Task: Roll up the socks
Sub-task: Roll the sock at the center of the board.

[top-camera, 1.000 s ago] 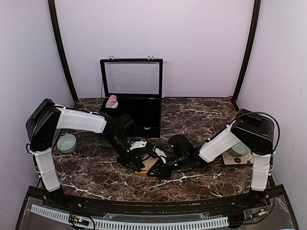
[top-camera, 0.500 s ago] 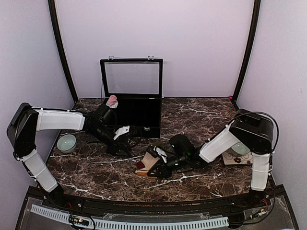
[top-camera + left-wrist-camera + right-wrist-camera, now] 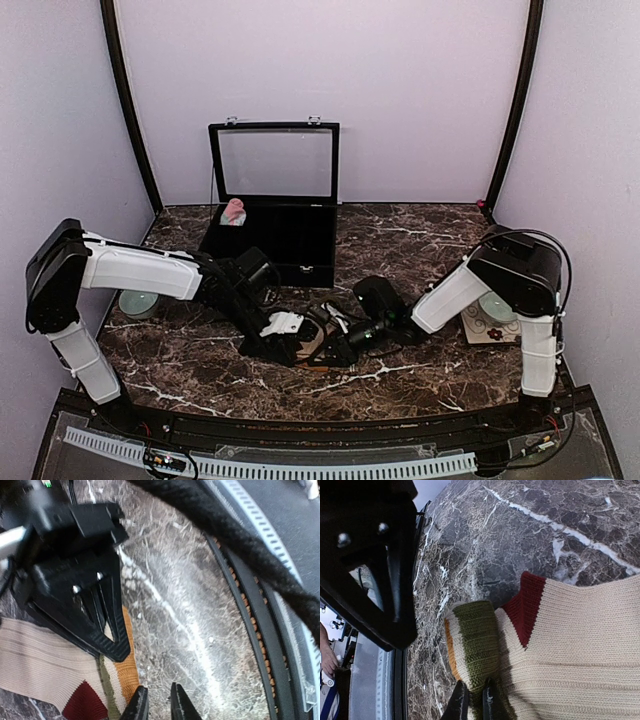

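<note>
A tan sock (image 3: pixel 311 343) with olive, orange and maroon patches lies on the marble table between my two grippers. In the right wrist view its olive-striped end (image 3: pixel 477 640) is folded up, and my right gripper (image 3: pixel 474 703) is shut on that fold. In the left wrist view my left gripper (image 3: pixel 156 707) hovers low over bare marble just beside the sock's orange edge (image 3: pixel 128 667). Its fingers stand a narrow gap apart with nothing between them. The right gripper (image 3: pixel 82 597) shows there as a black wedge resting on the sock. A pink sock (image 3: pixel 234 212) sits in the case's back left corner.
A black case (image 3: pixel 300 262) with its glass lid raised stands at the back centre. A pale green bowl (image 3: pixel 133 303) sits partly behind my left arm. Another bowl on a patterned mat (image 3: pixel 493 322) is at the right. The table's front rail (image 3: pixel 260 630) runs close by.
My left arm pulled back toward the case, then returned to the sock's left side with its jaws narrowed. The right gripper kept its hold on the sock.
</note>
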`<action>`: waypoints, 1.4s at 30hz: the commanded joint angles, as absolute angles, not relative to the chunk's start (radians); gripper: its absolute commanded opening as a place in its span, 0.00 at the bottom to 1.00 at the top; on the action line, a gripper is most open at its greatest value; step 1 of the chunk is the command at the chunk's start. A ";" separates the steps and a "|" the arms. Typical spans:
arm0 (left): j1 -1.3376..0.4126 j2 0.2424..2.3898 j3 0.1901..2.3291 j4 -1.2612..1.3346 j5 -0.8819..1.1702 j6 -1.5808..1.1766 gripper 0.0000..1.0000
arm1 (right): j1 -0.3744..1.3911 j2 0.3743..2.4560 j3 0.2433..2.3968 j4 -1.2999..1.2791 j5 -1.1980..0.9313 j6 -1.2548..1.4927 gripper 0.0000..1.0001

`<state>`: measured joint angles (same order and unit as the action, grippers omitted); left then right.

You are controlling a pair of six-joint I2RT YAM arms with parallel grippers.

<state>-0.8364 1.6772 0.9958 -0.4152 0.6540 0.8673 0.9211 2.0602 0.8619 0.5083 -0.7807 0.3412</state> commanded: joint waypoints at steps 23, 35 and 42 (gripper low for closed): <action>-0.884 1.821 0.969 -0.282 0.382 0.924 0.32 | 0.890 2.178 0.831 0.096 -0.679 0.393 0.00; -0.896 1.840 0.955 -0.281 0.302 0.953 0.27 | 0.876 2.182 0.834 0.094 -0.702 0.398 0.00; -0.896 1.844 0.953 -0.305 0.320 0.939 0.02 | 0.875 2.171 0.839 0.115 -0.695 0.415 0.00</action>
<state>-0.8948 1.7996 0.9813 -0.2176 0.3733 0.9501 0.8883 2.0712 0.9100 0.4084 -0.8478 0.4046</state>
